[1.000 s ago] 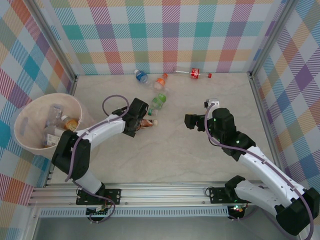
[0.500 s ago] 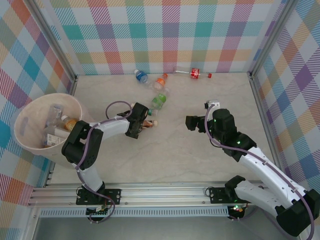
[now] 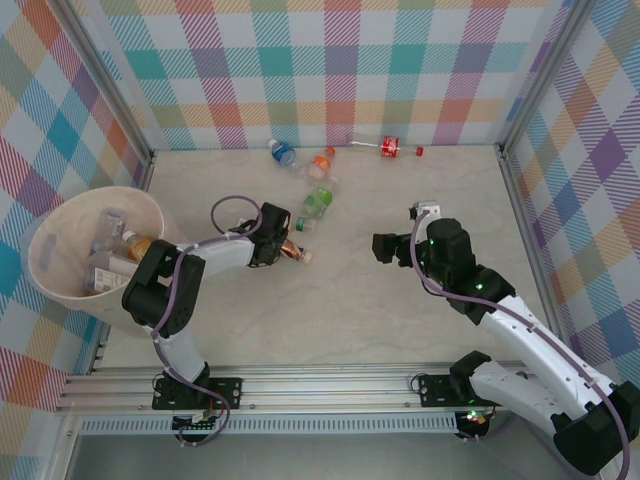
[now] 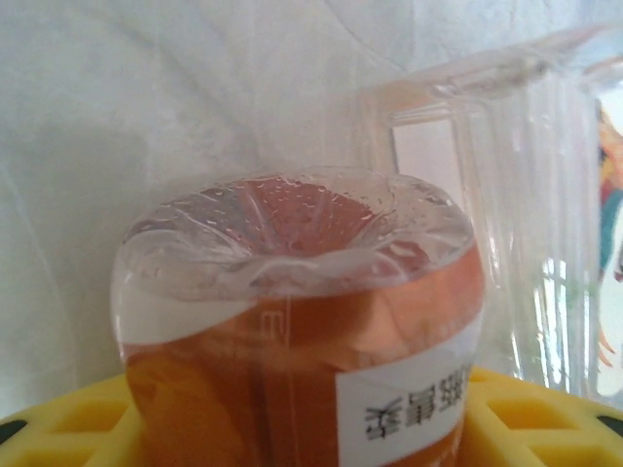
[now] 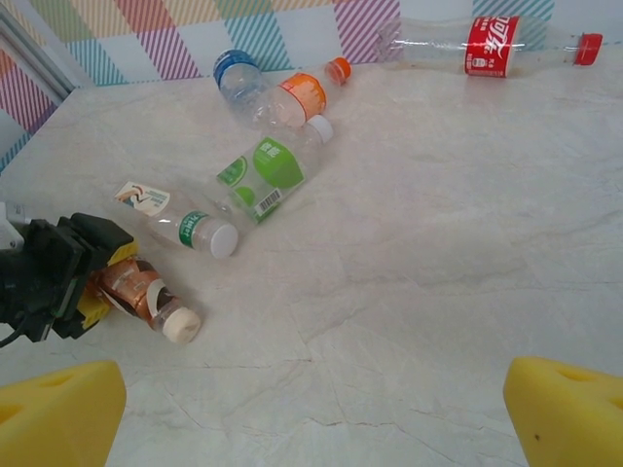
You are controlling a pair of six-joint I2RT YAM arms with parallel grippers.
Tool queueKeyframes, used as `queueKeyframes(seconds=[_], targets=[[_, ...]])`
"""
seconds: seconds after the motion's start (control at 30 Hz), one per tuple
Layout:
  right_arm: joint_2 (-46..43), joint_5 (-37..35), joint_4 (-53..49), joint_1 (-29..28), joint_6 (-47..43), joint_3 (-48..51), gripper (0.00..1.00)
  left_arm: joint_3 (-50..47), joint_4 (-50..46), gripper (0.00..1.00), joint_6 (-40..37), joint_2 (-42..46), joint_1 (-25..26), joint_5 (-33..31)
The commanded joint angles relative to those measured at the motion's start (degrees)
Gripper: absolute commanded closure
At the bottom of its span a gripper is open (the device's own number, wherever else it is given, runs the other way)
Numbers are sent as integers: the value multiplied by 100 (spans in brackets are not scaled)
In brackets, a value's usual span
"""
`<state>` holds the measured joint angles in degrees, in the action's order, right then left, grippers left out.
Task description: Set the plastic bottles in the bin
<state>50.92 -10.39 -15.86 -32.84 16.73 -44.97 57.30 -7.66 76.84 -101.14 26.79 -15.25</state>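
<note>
With your left gripper (image 3: 280,247) clamped on the base of the copper-labelled bottle (image 5: 144,290) left of centre in the overhead frame, lift it straight up before swinging to the bin (image 3: 62,225) at far left, leaving the right gripper (image 3: 381,245), fingers apart, parked.

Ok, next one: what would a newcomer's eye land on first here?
The left gripper clamps a small clear plastic bottle with a copper label and white cap lying mid-table. At the left edge, the large round pinkish-beige plastic bin holds several bottles. Others lie loose toward the far wall, among them a green-labelled bottle and a red-labelled bottle.
</note>
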Motion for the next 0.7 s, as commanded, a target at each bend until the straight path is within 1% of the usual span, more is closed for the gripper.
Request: queueKeyframes(seconds=[0.0, 0.07, 0.2, 0.3, 0.37, 0.67], targets=[[-167, 1092, 432, 23, -360, 4, 0, 264, -389, 45, -933, 404, -42, -71], [-183, 1558, 695, 15, -415, 23, 0, 258, -524, 46, -1156, 644, -42, -163], [-136, 1596, 850, 6, -447, 29, 0, 186, -708, 46, -1548, 1109, -42, -268], [-126, 1888, 947, -2, -558, 50, 0, 249, -772, 46, -2013, 1463, -44, -113], [-117, 2052, 1005, -21, -609, 61, 0, 352, -1163, 46, -2329, 1710, -43, -76], [74, 2172, 1150, -65, -592, -8, 0, 903, -2022, 46, -3471, 2709, -42, -5]])
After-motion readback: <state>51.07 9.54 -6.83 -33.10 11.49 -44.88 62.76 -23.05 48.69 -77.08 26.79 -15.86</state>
